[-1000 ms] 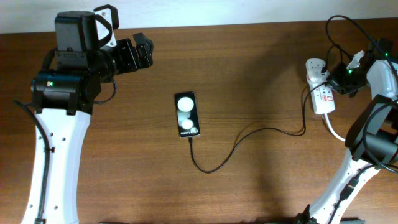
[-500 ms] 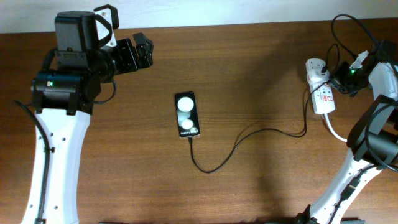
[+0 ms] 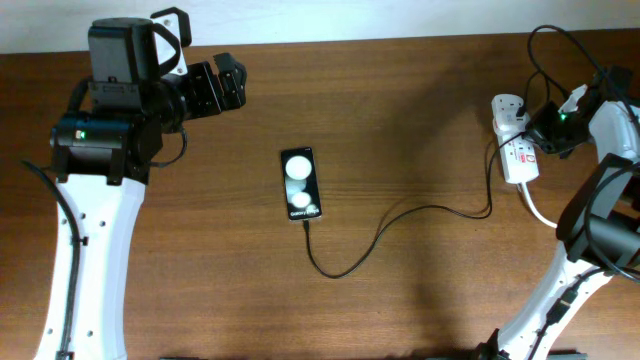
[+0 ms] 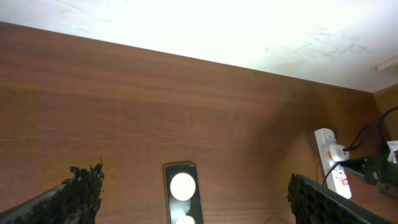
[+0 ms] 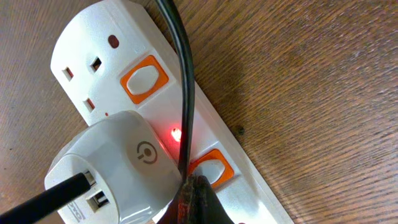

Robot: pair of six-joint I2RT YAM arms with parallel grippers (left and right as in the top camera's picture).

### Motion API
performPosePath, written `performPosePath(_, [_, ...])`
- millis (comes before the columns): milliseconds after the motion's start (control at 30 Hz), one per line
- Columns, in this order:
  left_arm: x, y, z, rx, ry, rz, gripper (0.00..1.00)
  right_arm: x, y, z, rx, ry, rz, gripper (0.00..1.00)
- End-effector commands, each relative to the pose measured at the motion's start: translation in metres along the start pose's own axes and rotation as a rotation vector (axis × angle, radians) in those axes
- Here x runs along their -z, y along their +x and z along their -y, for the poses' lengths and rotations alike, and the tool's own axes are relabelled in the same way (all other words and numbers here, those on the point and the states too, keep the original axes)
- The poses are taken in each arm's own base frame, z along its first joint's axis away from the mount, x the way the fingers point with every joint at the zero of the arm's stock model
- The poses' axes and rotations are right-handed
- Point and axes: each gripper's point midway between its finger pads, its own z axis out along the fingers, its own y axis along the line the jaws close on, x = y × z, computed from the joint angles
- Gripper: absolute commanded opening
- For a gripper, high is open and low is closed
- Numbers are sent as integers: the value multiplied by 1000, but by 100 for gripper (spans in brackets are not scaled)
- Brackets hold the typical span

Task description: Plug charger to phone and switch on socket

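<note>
The phone (image 3: 301,184) lies face up in the middle of the table and also shows in the left wrist view (image 4: 182,199). The charger cable (image 3: 390,225) runs from the phone's near end to the white adapter (image 5: 118,168) in the socket (image 3: 515,140). My right gripper (image 5: 199,193) is shut, its tip on the socket's orange-rimmed switch (image 5: 214,167). A red light (image 5: 175,132) glows beside it. My left gripper (image 3: 225,85) is open and empty at the far left, well away from the phone.
The socket's thick white cord (image 3: 537,210) trails toward the right edge. A second switch (image 5: 144,79) and a free outlet (image 5: 93,65) sit at the socket's end. A black cable (image 5: 183,74) crosses over the socket. A white wall (image 4: 249,31) borders the far edge.
My right wrist has shifted very slightly at the socket. The left arm, phone and cable have not moved.
</note>
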Motion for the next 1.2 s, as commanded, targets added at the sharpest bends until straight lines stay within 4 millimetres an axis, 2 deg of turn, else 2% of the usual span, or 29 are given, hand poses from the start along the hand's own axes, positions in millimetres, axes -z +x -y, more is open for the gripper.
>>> performPosePath(0, [0, -2, -1, -13, -5, 7, 99, -54, 70, -28, 43, -29, -221, 4])
performPosePath(100, [0, -2, -1, -13, -5, 7, 99, -46, 57, -8, -6, 3, -193, 4])
performPosePath(167, [0, -2, -1, -13, -6, 7, 99, -24, 39, 2, -54, 2, -156, 4])
performPosePath(233, [0, -2, -1, -13, -6, 7, 99, 15, 17, 6, -72, -3, -79, 4])
performPosePath(300, [0, -2, -1, -13, -5, 7, 99, 64, -5, 3, -76, -23, 25, 4])
performPosePath(400, [0, -2, -1, -13, -5, 7, 99, 135, -14, -14, -47, -52, 156, 4])
performPosePath(433, [0, -2, -1, -13, -5, 7, 99, 168, -10, -30, 0, -74, 211, 4])
performPosePath(467, [0, -2, -1, -13, -6, 6, 99, 204, 0, -49, 58, -90, 268, 4])
performPosePath(533, [0, -2, -1, -13, -6, 7, 99, 233, 14, -67, 127, -103, 313, 4])
performPosePath(567, [0, -2, -1, -13, -6, 7, 99, 264, 37, -90, 227, -118, 353, 4])
performPosePath(600, [0, -2, -1, -13, -5, 7, 99, 283, 56, -105, 315, -127, 377, 4])
performPosePath(633, [0, -2, -1, -13, -6, 7, 99, 308, 91, -131, 463, -148, 403, 5])
performPosePath(700, [0, -2, -1, -13, -6, 6, 99, 327, 140, -159, 642, -181, 394, 5])
performPosePath(767, [0, -2, -1, -13, -6, 7, 99, 335, 197, -180, 806, -229, 336, 11])
performPosePath(800, [0, -2, -1, -13, -6, 7, 99, 337, 225, -187, 858, -255, 290, 18])
performPosePath(833, [0, -2, -1, -13, -5, 7, 99, 337, 243, -190, 890, -271, 254, 27])
performPosePath(867, [0, -2, -1, -13, -5, 7, 99, 336, 264, -189, 920, -281, 196, 69])
performPosePath(900, [0, -2, -1, -13, -6, 6, 99, 333, 283, -185, 942, -279, 130, 99])
performPosePath(967, [0, -2, -1, -13, -5, 7, 99, 327, 299, -179, 954, -267, 52, 99])
performPosePath(1167, [0, -2, -1, -13, -6, 6, 99, 322, 296, -179, 948, -252, 40, 99])
